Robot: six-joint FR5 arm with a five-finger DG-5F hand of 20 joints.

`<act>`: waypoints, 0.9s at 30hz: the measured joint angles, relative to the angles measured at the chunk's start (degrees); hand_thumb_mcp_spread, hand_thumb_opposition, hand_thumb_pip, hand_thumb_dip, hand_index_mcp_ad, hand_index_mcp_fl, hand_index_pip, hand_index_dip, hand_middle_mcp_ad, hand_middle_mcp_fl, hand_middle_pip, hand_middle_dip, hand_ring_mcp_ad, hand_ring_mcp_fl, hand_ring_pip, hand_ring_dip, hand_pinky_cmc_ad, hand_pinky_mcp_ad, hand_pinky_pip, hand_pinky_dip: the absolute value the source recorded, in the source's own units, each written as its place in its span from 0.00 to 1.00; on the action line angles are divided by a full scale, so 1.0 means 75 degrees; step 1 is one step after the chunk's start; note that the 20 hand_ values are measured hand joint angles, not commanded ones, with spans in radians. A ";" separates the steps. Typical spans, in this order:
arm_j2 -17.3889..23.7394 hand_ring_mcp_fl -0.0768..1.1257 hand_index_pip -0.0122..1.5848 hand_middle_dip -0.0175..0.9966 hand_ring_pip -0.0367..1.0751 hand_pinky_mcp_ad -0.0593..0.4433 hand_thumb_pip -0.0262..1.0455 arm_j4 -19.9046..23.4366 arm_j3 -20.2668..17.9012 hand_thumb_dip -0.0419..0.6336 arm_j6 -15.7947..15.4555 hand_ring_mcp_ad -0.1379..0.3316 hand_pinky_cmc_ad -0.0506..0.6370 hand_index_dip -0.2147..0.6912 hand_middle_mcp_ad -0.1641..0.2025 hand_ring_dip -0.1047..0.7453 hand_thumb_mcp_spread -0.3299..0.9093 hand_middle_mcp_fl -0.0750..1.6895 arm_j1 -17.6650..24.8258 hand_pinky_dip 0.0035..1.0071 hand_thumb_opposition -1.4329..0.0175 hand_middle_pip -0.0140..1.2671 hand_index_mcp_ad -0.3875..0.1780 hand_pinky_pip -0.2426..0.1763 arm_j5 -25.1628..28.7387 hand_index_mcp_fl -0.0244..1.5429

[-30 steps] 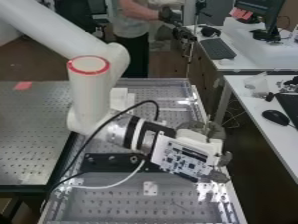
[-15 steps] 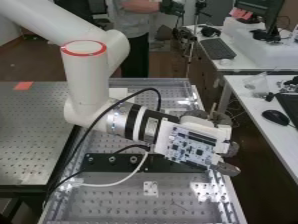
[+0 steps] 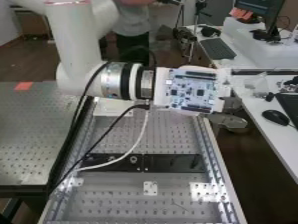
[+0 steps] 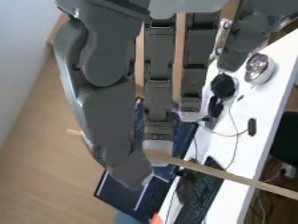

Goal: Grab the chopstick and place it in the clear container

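Pinching the chopstick [image 4: 229, 175] between thumb and curled fingers, the hand [image 3: 229, 121] hangs beside the white desk [image 3: 253, 107], on its side toward the bench [image 3: 106, 200]. The chopstick sticks out both ways from the grip. What looks like a clear container [image 3: 255, 84] sits on the desk, near the black mouse [image 3: 275, 117].

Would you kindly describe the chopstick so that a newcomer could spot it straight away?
Follow the white robot arm to the dark grey robot hand at its end. The chopstick is the thin, straight stick gripped by its fingers and jutting out past them. Its pale wood sets it apart from the dark fingers beside it.
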 joint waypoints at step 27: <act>0.0903 0.60 0.35 0.81 0.14 0.65 0.38 0.0268 -0.2157 0.58 0.1383 0.47 0.52 0.75 0.41 0.77 0.90 0.78 0.3014 0.17 0.24 0.20 0.44 0.59 0.2650 0.76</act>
